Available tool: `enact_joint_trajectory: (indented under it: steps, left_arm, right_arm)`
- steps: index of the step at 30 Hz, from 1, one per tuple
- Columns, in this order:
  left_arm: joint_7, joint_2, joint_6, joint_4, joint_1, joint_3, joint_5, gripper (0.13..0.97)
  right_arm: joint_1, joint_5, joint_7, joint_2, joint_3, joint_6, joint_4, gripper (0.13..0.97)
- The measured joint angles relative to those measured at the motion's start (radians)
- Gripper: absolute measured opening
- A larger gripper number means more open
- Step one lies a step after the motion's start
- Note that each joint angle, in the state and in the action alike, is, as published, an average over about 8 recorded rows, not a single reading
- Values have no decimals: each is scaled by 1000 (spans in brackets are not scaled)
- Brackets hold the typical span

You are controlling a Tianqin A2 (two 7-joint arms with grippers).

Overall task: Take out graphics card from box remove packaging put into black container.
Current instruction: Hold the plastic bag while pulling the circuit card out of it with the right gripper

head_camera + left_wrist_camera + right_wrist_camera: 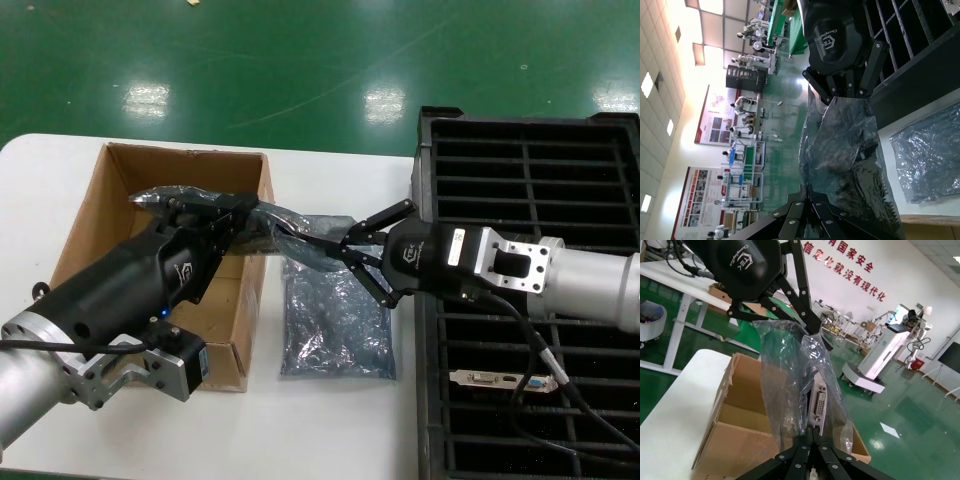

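Both arms are sharing one bagged graphics card [816, 407] in the air, between the cardboard box [100, 215] and the black crate [600, 150]. The left end effector [262, 222] is clamped on one end of its plastic bag [790, 385], and the right end effector [335, 250] holds the card by its bracket, in the bag's open mouth. A second, flat bag [335, 320] lies on the white worktop [330, 430] right below.

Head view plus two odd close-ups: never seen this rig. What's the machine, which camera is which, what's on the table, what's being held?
It is a two-armed robot. The wide picture comes from its head camera, the close-ups from a camera on each wrist. On the white table sit a brown cardboard box, a black container with slots, one already holding a card, and an empty grey bag. Above the gap between box and container, the left gripper pinches an end of a graphics card's bag and the right gripper holds the card by its bracket, in the open mouth of the packaging.
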Motion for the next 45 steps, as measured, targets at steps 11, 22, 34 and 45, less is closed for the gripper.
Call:
enact_joint_trajectory:
  steps: [11, 22, 34, 45]
  left_arm:
    - [0, 0, 0, 0, 0, 0, 0, 140]
    - [0, 0, 0, 0, 0, 0, 0, 140]
    - [0, 0, 0, 0, 0, 0, 0, 140]
    - [0, 0, 0, 0, 0, 0, 0, 140]
  right_arm:
    - [-8, 11, -10, -11, 14, 2, -3, 133]
    - [1, 23, 8, -53, 21, 19, -35, 267]
    - [-5, 15, 21, -83, 18, 43, -59, 190]
    - [-35, 23, 48, -69, 32, 60, -22, 147]
